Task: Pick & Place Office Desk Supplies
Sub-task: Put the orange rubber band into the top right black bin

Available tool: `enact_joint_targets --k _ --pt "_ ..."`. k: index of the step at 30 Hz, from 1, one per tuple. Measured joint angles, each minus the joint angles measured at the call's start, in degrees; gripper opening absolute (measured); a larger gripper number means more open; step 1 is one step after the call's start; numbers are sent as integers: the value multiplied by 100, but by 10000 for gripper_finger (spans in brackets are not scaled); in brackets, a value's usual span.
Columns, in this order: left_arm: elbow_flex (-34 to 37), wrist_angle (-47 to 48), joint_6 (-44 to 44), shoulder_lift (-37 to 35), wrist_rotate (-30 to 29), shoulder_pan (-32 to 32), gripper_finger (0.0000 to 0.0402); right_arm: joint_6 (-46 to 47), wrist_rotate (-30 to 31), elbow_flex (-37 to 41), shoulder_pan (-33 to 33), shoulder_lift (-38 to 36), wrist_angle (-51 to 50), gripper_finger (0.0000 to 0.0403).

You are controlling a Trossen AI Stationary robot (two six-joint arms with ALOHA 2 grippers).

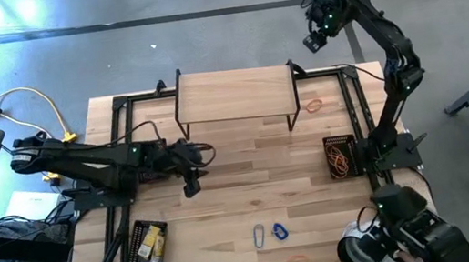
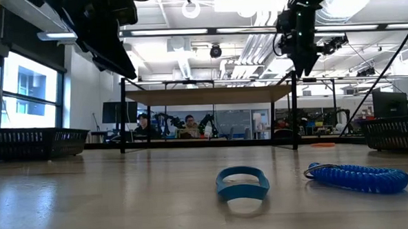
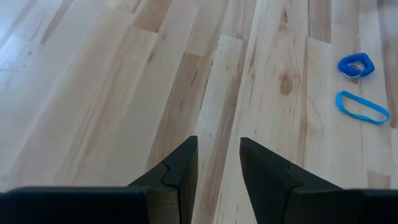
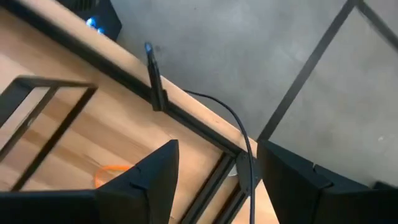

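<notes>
Pale wooden desk boards fill the frame as the left gripper (image 1: 191,189) hovers mid-desk, fingers narrowly parted and empty, while the right gripper (image 1: 315,40) hangs half open and empty beyond the far right corner. Toward the near edge lie a blue loop (image 3: 362,106) and a blue coil (image 3: 355,65); an orange band (image 1: 314,104) rests far right. Judged between picks, the left arm must next reach nearward over the loop.

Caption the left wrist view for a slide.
Left gripper, open and empty, above bare wood; blue loop and blue coil lie ahead.
</notes>
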State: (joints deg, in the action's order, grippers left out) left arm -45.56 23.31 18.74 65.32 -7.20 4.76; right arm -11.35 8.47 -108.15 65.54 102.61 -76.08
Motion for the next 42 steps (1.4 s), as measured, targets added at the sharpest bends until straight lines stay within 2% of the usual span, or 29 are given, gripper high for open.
enact_joint_targets --k 6,11,18,21,28,36,42 --pt "0 -22 1 0 -2 -61 115 -539 77 27 -311 0 112 201" --pt "0 -39 -86 2 -2 -60 115 -813 64 28 -654 0 699 179" --pt "0 -117 -138 2 -4 -60 115 -1019 932 28 -587 2 1163 161" --pt "0 -116 -138 2 -4 -60 115 -1020 917 29 -299 3 985 153" --pt "0 -123 -140 2 -8 -94 115 -1344 94 31 -323 197 611 128" --pt "0 -123 -138 2 -13 -97 115 -1758 717 32 -442 896 -93 108" --pt "0 -124 -199 2 -4 -157 115 -2041 278 32 -497 1075 -683 84"
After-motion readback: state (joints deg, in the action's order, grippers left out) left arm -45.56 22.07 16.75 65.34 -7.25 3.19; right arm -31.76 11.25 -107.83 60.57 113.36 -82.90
